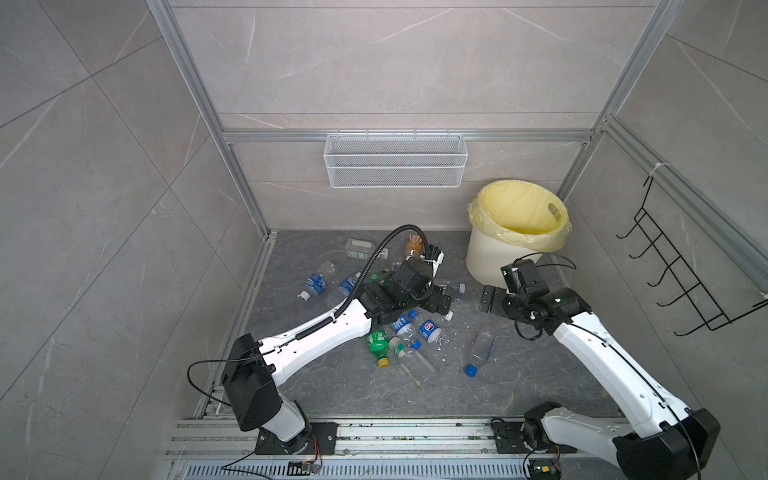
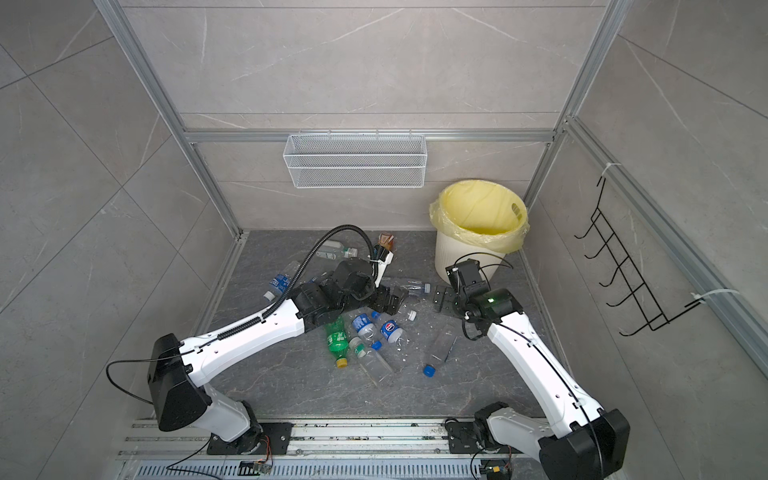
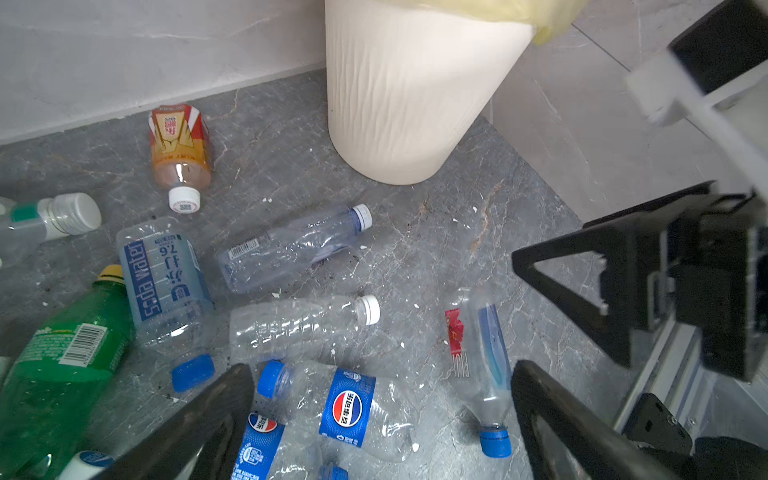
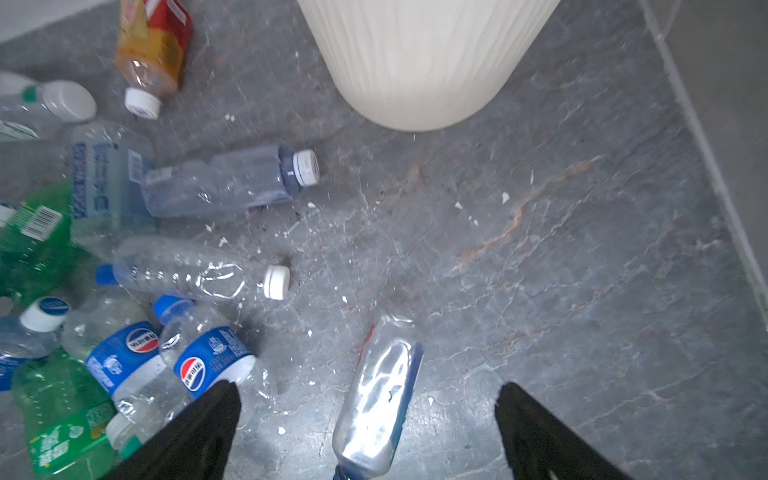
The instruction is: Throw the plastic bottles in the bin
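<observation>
Hovering released and empty, the right pincer [image 1: 491,300] shows just up-frame of a lone bottle [image 1: 482,349], right of centre in a top view. The bottle's long axis runs up-down, blue cap lowest, crossing the closing line. This arm is nearer. Also released, the left pincer [image 1: 442,305] hangs over the pile [image 1: 428,330] at centre; the bin [image 1: 498,257] stands upper right.

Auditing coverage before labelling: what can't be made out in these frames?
- Round cream-white ribbed plastic bin: inside bottom, both top views, hidden by its near rim.
- Small plastic bottles under black-and-white left arm: both top views, count unclear.
- Green plastic bottle: left wrist view, cut by frame edge.
</observation>
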Robot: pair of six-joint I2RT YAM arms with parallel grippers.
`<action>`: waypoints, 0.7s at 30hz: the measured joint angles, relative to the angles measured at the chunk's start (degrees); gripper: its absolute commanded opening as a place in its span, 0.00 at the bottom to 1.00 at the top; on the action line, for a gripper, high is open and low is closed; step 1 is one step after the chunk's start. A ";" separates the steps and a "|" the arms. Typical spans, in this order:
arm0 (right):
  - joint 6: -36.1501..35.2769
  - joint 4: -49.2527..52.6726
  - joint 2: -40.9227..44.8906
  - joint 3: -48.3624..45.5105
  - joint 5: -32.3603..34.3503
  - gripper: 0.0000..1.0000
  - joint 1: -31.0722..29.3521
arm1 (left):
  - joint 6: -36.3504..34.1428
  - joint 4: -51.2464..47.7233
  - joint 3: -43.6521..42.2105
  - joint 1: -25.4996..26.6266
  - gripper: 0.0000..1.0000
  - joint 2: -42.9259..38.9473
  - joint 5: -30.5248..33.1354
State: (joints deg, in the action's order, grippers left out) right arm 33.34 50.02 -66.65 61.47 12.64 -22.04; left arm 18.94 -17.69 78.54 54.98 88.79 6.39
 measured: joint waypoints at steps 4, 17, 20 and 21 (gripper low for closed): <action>3.65 -3.04 -0.70 -6.64 -0.09 1.00 -2.14 | 1.05 1.49 -3.80 0.00 1.00 -1.03 -2.03; 11.15 -16.09 -7.39 -19.80 -4.83 0.97 -3.61 | 2.36 4.46 -6.16 0.00 1.00 -1.22 -4.02; 11.82 -18.75 -9.86 -20.55 -6.10 0.94 -3.67 | 2.36 4.55 -6.16 0.00 1.00 -1.22 -4.02; 11.96 -19.71 -10.60 -20.72 -6.54 0.94 -3.74 | 2.36 4.57 -6.23 0.00 1.00 -1.22 -4.02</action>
State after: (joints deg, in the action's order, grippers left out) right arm 45.30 30.30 -77.25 40.75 6.11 -25.78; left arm 21.30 -13.13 72.31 54.98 87.57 2.37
